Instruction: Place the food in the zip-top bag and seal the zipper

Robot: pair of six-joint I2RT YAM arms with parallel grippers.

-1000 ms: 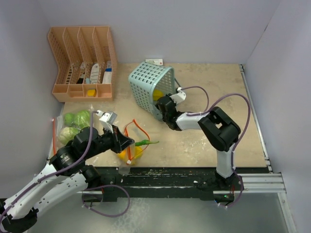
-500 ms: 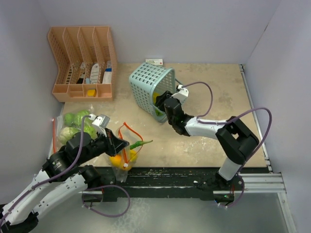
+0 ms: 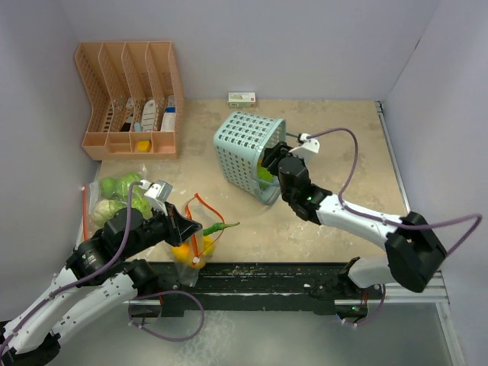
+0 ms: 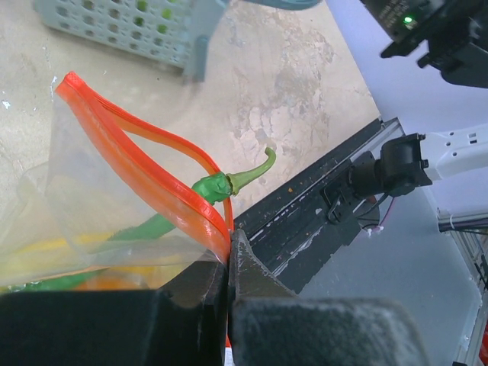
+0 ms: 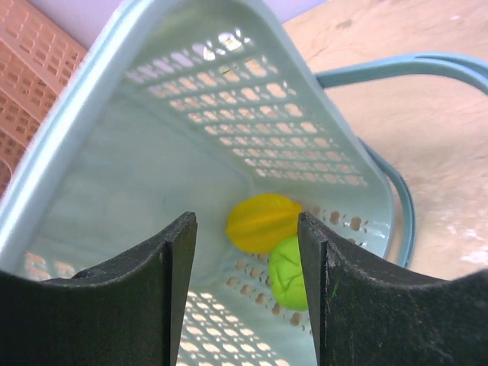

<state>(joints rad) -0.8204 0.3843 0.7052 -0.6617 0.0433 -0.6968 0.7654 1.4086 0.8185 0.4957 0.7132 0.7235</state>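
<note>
My left gripper is shut on the orange zipper strip of the clear zip-top bag, holding its mouth up near the table's front edge. A thin green chili pokes out over the zipper. Orange and yellow fruit show through the bag. My right gripper is open at the mouth of the tipped pale-blue basket. Inside lie a yellow fruit and a green one, beyond the fingertips and untouched. Pale-green cabbages lie at the left.
An orange desk organizer stands at the back left. A small white-and-green box lies by the back wall behind the basket. The basket's handle loops out on the right. The black rail runs along the front edge.
My right arm has risen and its gripper has gone from shut to open; the basket has shifted right, uncovering the small box. The left gripper drew the bag slightly nearer, then held still.
</note>
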